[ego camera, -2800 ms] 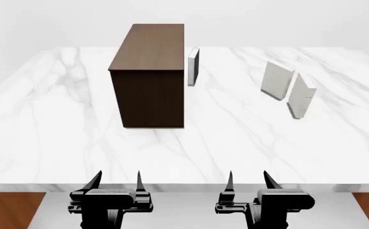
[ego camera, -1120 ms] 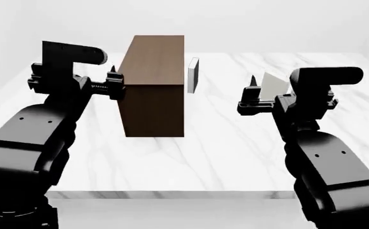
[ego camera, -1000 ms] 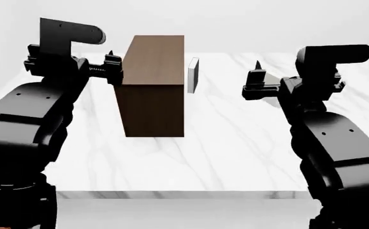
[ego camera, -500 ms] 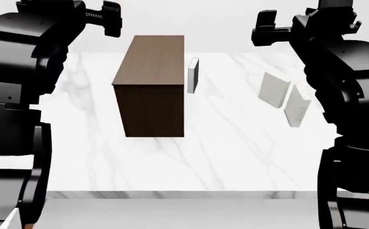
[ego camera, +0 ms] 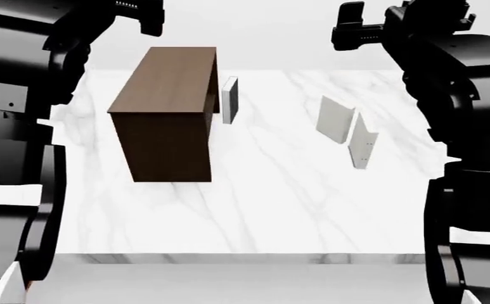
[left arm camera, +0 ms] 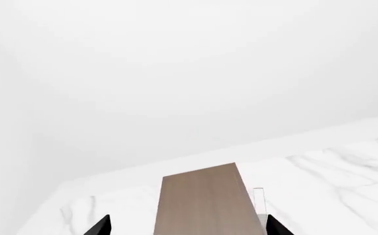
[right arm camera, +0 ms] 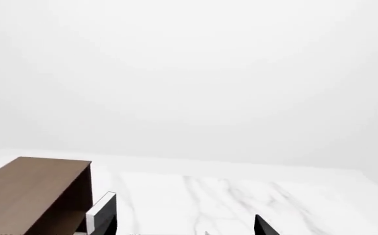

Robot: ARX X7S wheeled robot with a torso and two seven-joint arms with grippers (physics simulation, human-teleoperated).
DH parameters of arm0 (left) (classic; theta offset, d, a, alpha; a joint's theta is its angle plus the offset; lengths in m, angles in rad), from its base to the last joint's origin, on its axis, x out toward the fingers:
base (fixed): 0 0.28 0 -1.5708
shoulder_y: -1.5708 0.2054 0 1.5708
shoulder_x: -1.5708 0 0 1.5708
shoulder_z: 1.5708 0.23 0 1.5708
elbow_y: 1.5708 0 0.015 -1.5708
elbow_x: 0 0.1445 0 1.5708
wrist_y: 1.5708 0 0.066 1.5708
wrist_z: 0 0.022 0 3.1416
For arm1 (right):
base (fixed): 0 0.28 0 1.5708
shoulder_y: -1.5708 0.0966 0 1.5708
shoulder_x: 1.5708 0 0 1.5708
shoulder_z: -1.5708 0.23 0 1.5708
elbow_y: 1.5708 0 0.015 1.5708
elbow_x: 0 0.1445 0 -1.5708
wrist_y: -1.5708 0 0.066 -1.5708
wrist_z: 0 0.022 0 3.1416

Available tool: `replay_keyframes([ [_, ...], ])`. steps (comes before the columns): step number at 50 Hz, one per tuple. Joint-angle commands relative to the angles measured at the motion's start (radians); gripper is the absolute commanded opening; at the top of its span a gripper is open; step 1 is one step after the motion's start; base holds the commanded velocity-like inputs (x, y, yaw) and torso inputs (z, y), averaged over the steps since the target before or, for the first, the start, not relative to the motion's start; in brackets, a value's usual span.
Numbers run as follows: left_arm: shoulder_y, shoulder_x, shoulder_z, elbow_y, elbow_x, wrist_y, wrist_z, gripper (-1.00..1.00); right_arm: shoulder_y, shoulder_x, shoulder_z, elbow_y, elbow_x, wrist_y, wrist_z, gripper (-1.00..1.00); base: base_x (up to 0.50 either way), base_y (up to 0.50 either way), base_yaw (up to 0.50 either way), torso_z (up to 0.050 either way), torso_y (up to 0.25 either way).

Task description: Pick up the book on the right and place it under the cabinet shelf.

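On the right side of the marble table [ego camera: 270,209] we see the book [ego camera: 361,148] standing on edge, just right of a similar pale book [ego camera: 335,118]. Well to the left stands the cabinet shelf [ego camera: 167,114], its hollow hidden from us, with a black-faced book [ego camera: 229,100] beside its far right edge. Both arms are raised. The left gripper [left arm camera: 187,226] shows spread fingertips, cut off; the right gripper [right arm camera: 182,226] likewise gapes, empty.
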Motion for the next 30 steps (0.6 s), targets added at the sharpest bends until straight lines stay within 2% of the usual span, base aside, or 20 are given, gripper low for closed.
replay_keyframes([
  [1, -0.010, -0.006, 0.009, 0.000, 0.004, -0.007, 0.002, 1.00, 0.001, 0.000, -0.008, -0.003, 0.010, 0.002, -0.007, 1.00, 0.00, 0.00, 0.00, 0.000, 0.000],
  [30, -0.010, -0.019, -0.005, 0.015, -0.010, -0.009, -0.012, 1.00, -0.005, -0.011, -0.007, 0.005, 0.025, -0.005, 0.001, 1.00, 0.32, -0.02, 0.00, 0.000, 0.000],
])
